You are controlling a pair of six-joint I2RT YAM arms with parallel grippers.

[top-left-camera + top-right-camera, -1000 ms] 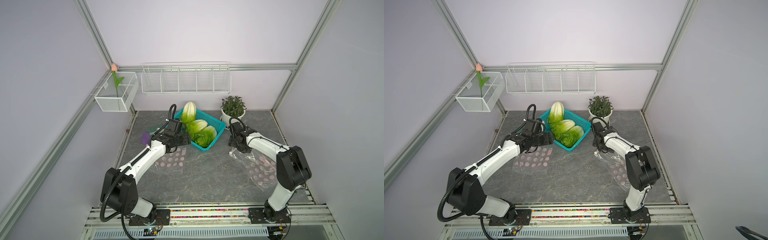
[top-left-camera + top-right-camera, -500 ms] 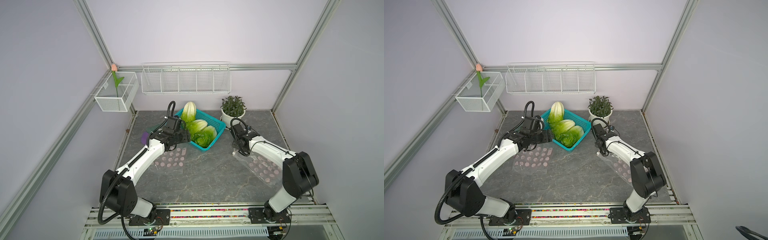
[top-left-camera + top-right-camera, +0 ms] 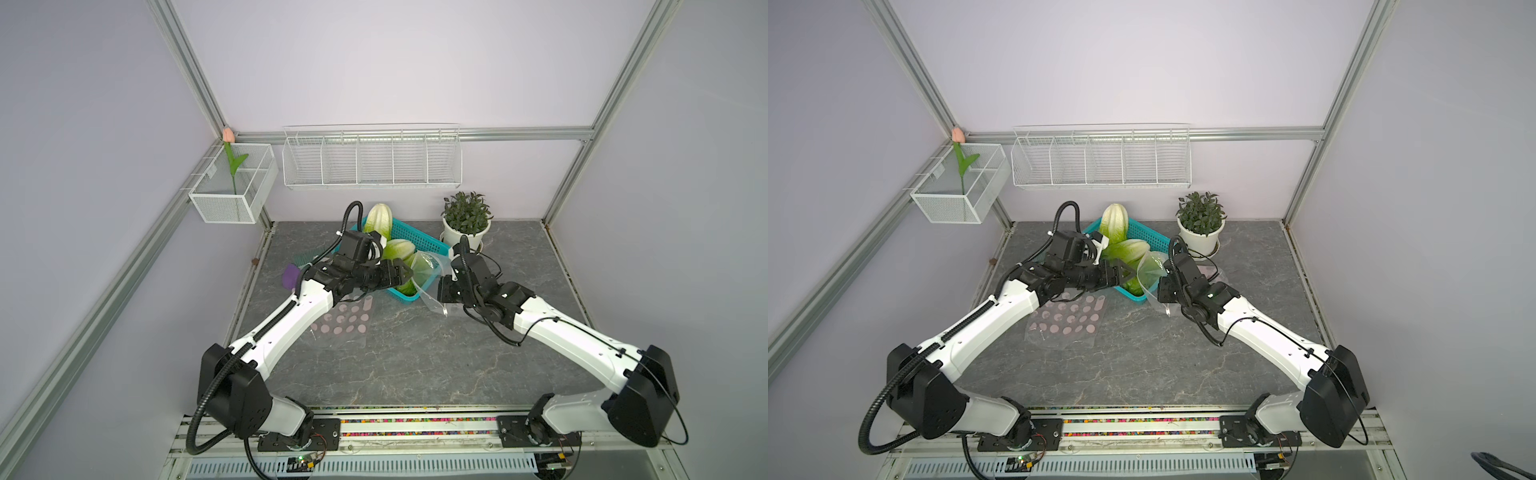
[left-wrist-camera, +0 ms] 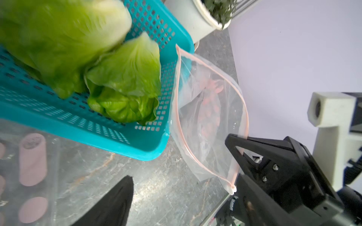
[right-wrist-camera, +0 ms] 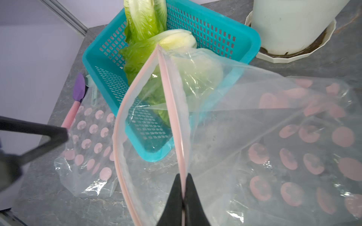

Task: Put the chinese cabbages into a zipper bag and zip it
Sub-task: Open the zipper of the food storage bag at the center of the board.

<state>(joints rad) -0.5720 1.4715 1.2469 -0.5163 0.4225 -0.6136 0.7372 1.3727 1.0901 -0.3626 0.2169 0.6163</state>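
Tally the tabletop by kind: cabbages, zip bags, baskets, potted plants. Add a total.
chinese cabbages: 3
zipper bags: 2
teal basket: 1
potted plant: 1
Total: 7

Pale lilac walls (image 3: 374,62) framed by aluminium posts (image 3: 187,62) close in a grey marbled table (image 3: 415,353). A white wire rack (image 3: 372,156) hangs on the back wall, a mesh box (image 3: 232,195) holding a pink tulip (image 3: 227,134) beside it.
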